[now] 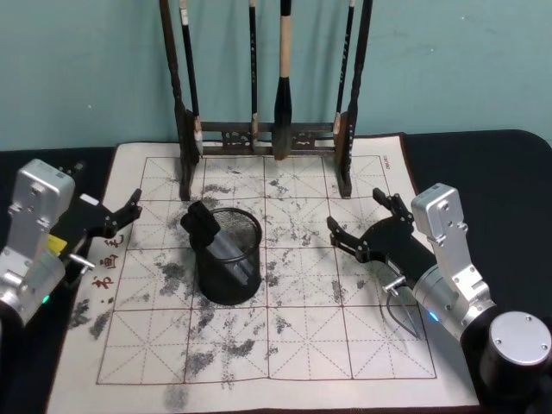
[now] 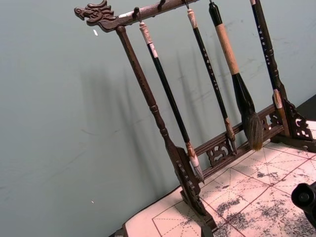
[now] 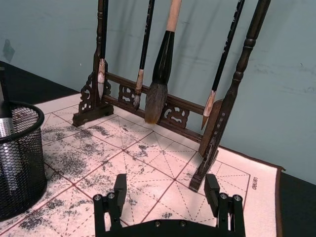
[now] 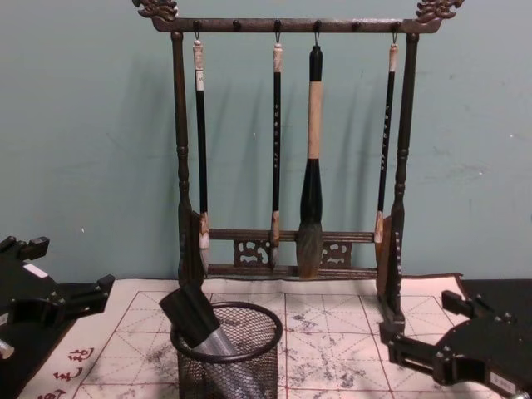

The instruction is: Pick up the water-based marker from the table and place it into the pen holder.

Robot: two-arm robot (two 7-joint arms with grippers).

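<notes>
Teal wall behind counter (image 1: 517,172) | marker (image 1: 211,235) stands tilted inside pen holder (image 1: 229,256) at mat (image 1: 293,336) centre | left tool (image 1: 121,220) open, empty, at mat's left edge | right tool (image 1: 362,226) open, empty, near mat's right edge

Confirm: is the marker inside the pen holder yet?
Yes. The marker leans inside the pen holder, black cap above the rim.

Even, fairly bright indoor light falls on the mat (image 1: 285,285), apparently from above and in front. The brush rack (image 4: 287,141) casts soft, doubled shadows on the teal wall (image 4: 91,125) behind it. The chest view is slightly soft. The right pincer (image 3: 168,197) looms dark in the foreground; the mat glares pale near it.
</notes>
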